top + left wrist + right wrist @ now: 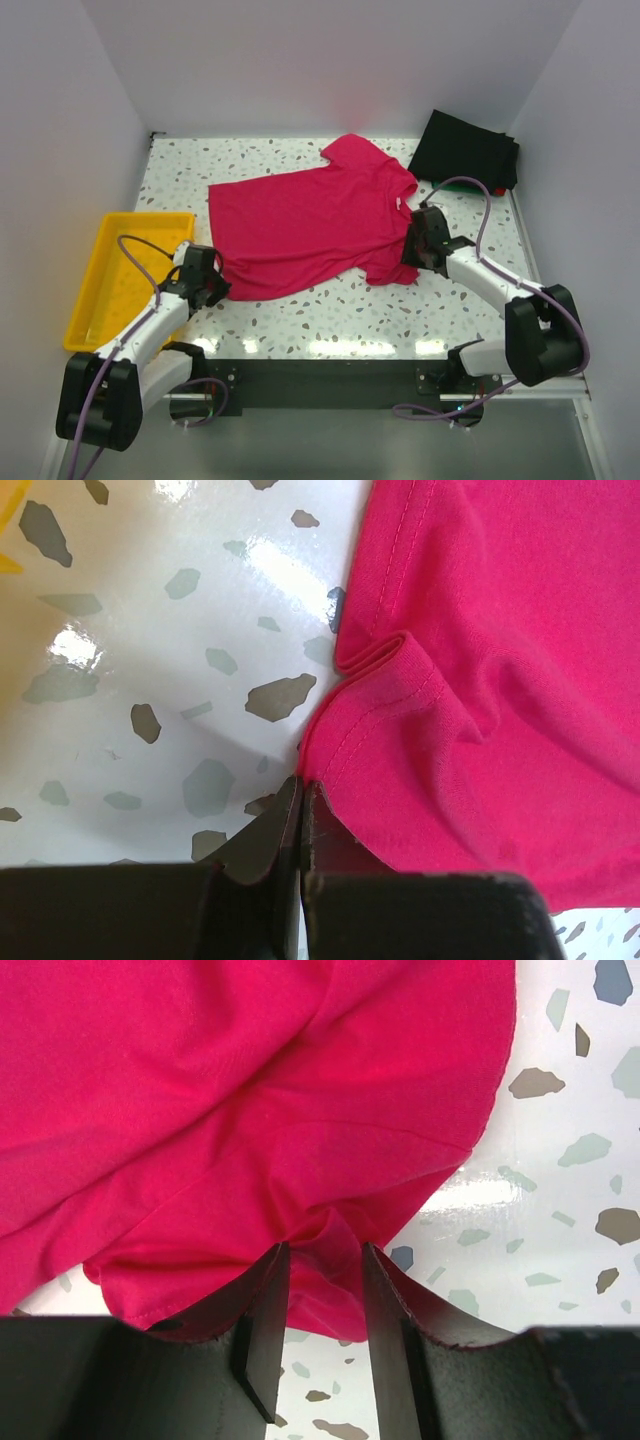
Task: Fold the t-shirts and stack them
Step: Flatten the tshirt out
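On table, top cam: pink tee spread mostly flat, neck twd far right, hem twd left, light wrinkles.
L gripper: at tee's near-left hem corner; tee lies ahead and to its right.
R gripper: at tee's near-right sleeve; tee body to its left.
Room: bare table on near side betw. both grippers; yellow tray just outboard of L gripper; black tee pile beyond R gripper in far-right corner, green edge peeking under it, apart from pink tee.
L wrist cam, grip: jaws pressed together on stitched hem edge of tee.
L wrist cam, cloth: small rolled fold in hem just ahead of tips; fabric fills right side.
L wrist cam, room: bare speckled top to left of tips.
R wrist cam, grip: jaws part-way apart, closing on a bunch of sleeve cloth betw. them.
R wrist cam, edges: sleeve hem curves off to right of tips; bare top beyond it.
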